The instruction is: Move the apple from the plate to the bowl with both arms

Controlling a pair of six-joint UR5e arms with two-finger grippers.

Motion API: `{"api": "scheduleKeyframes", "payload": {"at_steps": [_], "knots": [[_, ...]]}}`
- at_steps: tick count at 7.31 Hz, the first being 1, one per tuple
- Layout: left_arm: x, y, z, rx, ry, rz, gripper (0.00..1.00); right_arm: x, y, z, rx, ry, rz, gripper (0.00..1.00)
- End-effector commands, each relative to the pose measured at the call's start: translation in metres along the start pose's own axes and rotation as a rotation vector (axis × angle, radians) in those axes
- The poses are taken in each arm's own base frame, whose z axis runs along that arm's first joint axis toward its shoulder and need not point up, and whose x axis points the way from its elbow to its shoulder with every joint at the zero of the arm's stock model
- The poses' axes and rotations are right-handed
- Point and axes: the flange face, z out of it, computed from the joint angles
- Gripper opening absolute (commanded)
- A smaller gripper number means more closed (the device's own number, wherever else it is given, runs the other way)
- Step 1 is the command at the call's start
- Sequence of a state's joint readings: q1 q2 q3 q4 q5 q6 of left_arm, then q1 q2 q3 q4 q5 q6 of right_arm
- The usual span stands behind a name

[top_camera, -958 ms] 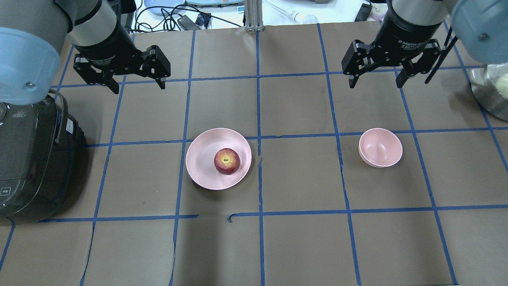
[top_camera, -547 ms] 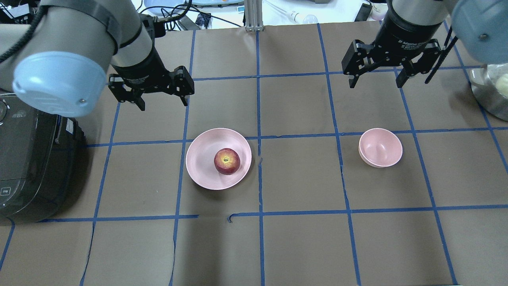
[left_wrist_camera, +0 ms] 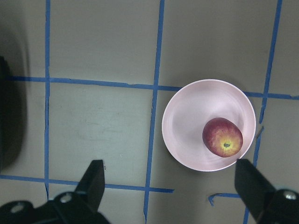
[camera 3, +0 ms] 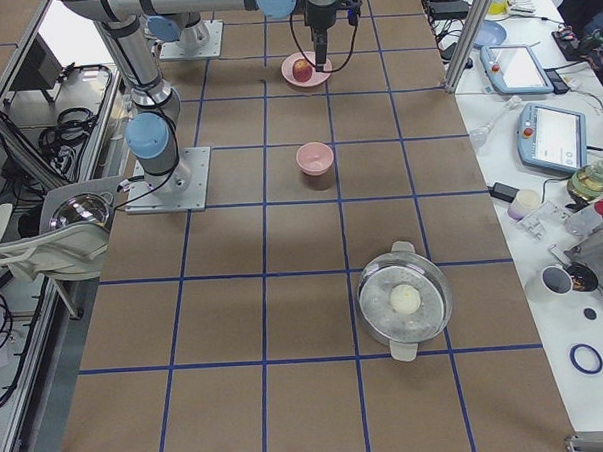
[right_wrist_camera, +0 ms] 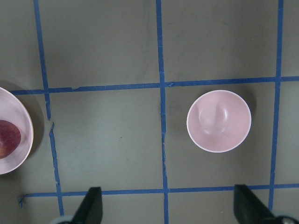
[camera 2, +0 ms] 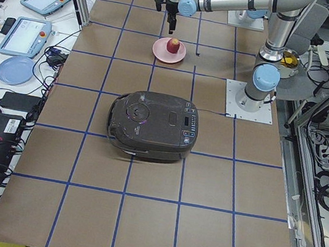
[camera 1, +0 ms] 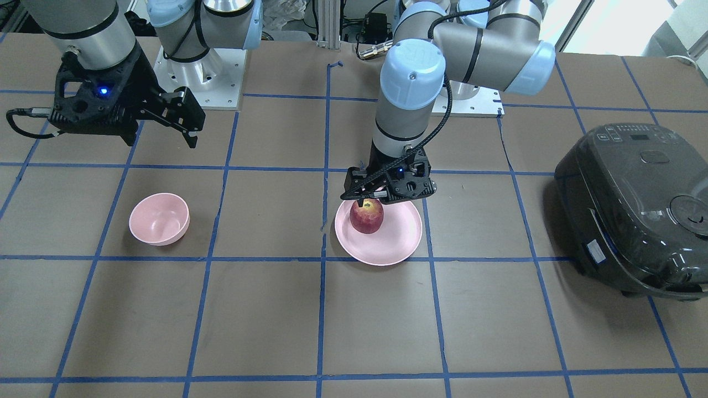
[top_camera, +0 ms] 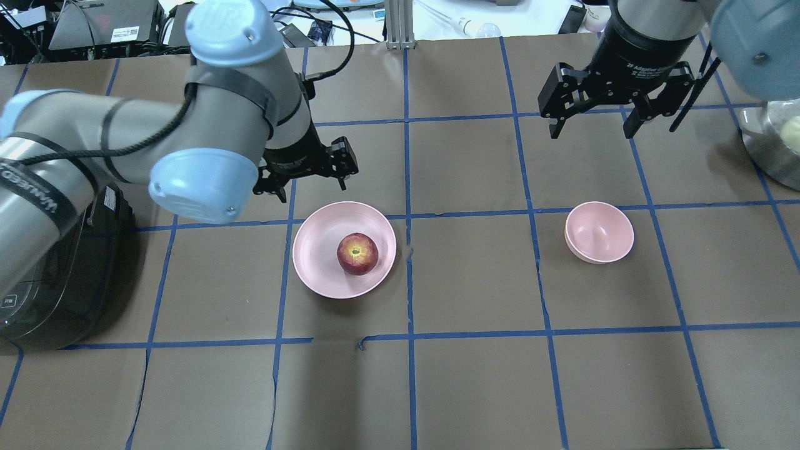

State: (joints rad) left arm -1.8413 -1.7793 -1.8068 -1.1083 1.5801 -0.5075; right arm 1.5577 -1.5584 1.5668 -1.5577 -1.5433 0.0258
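The dark-red apple (top_camera: 357,254) sits on the wide pink plate (top_camera: 312,250) near the table's middle. It also shows in the front view (camera 1: 366,216) and in the left wrist view (left_wrist_camera: 223,136). The small pink bowl (top_camera: 599,232) stands empty to the right. My left gripper (top_camera: 310,186) hangs open and empty above the table, just beyond the plate's far rim. In the left wrist view its fingers (left_wrist_camera: 96,179) are spread wide. My right gripper (top_camera: 590,132) is open and empty, high up beyond the bowl (right_wrist_camera: 218,120).
A black rice cooker (top_camera: 50,250) stands at the table's left edge, under my left arm. A steel pot (top_camera: 772,144) with something round and white in its middle is at the right edge. Blue tape lines grid the brown table cover.
My left arm has swung right and toward the plate, its open gripper going from the far left to just beyond the plate's rim. The right arm, apple, plate and bowl have not moved.
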Motion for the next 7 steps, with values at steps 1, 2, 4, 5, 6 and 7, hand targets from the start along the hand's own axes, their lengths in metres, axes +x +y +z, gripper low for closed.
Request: {"api": "scheduleKeyframes", "payload": {"at_steps": [1,2,4,5,6,7], "knots": [[0.017,0.01,0.049,-0.033,-0.024,-0.003,1.0,0.005,-0.005,0.059,-0.026,-0.003,0.0,1.0],[0.018,0.011,0.06,-0.042,-0.03,-0.003,1.0,0.01,-0.004,0.097,-0.023,0.006,0.003,1.0],[0.018,0.012,0.084,-0.018,-0.017,0.003,1.0,0.019,-0.009,0.184,0.028,0.013,-0.015,0.98],[0.019,0.01,0.096,-0.018,-0.017,0.006,1.0,0.024,-0.008,0.224,0.04,0.053,-0.034,0.93],[0.019,0.01,0.106,-0.03,-0.028,0.008,1.0,0.027,-0.002,0.246,0.044,0.071,-0.036,0.86],[0.019,0.011,0.115,-0.046,-0.038,0.009,1.0,0.03,0.003,0.253,0.027,0.086,-0.054,0.76]]}}
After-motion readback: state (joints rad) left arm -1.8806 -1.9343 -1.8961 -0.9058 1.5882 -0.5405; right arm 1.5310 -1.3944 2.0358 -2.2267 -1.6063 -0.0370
